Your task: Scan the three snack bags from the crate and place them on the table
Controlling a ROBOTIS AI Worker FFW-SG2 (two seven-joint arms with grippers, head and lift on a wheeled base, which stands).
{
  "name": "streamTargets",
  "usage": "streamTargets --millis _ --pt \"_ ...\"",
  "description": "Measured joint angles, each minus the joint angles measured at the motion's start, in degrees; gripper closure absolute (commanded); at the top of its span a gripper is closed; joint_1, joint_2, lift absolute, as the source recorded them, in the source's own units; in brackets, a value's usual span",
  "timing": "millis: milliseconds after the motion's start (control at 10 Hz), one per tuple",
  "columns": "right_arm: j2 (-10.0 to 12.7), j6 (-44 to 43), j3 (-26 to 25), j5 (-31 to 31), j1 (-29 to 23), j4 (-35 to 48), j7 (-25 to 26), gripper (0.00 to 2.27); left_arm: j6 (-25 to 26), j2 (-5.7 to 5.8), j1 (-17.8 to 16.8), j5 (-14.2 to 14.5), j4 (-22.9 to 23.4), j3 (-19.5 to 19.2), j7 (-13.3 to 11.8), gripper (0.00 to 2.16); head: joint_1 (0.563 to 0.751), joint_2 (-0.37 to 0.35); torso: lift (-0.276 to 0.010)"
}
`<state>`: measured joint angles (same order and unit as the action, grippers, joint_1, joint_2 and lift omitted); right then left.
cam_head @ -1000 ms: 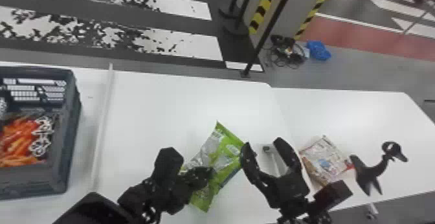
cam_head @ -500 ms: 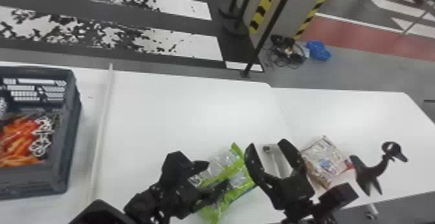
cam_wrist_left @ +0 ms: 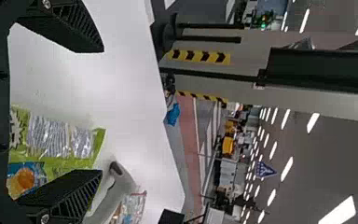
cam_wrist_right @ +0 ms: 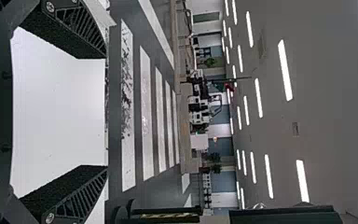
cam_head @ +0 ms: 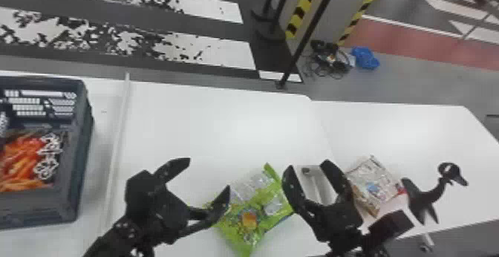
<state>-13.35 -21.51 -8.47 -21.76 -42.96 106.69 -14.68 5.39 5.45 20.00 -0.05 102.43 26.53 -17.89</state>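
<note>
In the head view, my left gripper (cam_head: 208,174) stands open, one finger over the left edge of a green snack bag (cam_head: 256,204) lying on the table (cam_head: 215,122). Just right of that bag is my right gripper (cam_head: 308,164), open, with a pale handheld scanner (cam_head: 315,182) behind it. Another snack bag (cam_head: 373,185) lies farther right. Inside the crate (cam_head: 84,145) at the left is an orange snack bag (cam_head: 22,159). The green bag (cam_wrist_left: 60,140) shows beyond my left gripper (cam_wrist_left: 102,111) in the left wrist view. My right gripper (cam_wrist_right: 106,112) has bare white tabletop between its fingers.
A black curved stand (cam_head: 427,197) is at the right, beside the farther bag. A raised white strip (cam_head: 117,148) runs along the tabletop between crate and green bag. Beyond the far edge stands a black post (cam_head: 308,33).
My left gripper has opened, let go of the green bag and drawn up and left of it. That bag has shifted toward the lower right and turned. The right gripper has barely moved.
</note>
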Motion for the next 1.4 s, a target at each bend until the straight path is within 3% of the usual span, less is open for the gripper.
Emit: streamTargets --millis 300,400,600,800,900,1000,1400 --pt "0.6 4.0 -0.9 -0.3 -0.4 0.0 -1.5 0.15 -1.2 0.42 8.3 4.4 10.0 -12.2 -0.1 0.07 0.695 -0.35 -0.037" --pt "1.0 4.2 -1.3 -1.5 -1.1 -0.2 -3.2 0.49 -2.4 0.14 11.5 7.3 13.0 -16.7 -0.6 0.07 0.695 -0.35 -0.037" --pt "2.0 6.0 -1.4 -3.3 -1.9 -1.8 -6.7 1.97 -3.4 -1.08 17.0 10.5 18.3 -24.7 -0.8 0.07 0.695 -0.262 -0.037" --pt "2.4 11.2 0.7 -3.6 -1.7 -3.4 -7.6 2.2 -3.5 -3.38 19.8 12.1 19.6 -29.3 -1.0 0.07 0.695 -0.188 -0.037" --pt "2.4 13.9 2.1 -3.7 -1.6 -4.4 -8.4 2.2 -4.0 -4.08 20.4 12.2 18.8 -30.3 -0.9 0.07 0.695 -0.131 -0.037" --pt "2.5 15.8 3.3 -4.1 -1.6 -5.7 -9.4 2.23 -5.4 -4.33 20.7 12.4 17.6 -30.8 -1.0 0.07 0.695 -0.093 -0.037" --pt "2.6 17.8 6.9 -5.2 -1.6 -10.8 -11.0 2.23 -6.3 -4.4 22.0 17.9 16.4 -35.7 -4.2 0.07 0.695 0.043 -0.037"
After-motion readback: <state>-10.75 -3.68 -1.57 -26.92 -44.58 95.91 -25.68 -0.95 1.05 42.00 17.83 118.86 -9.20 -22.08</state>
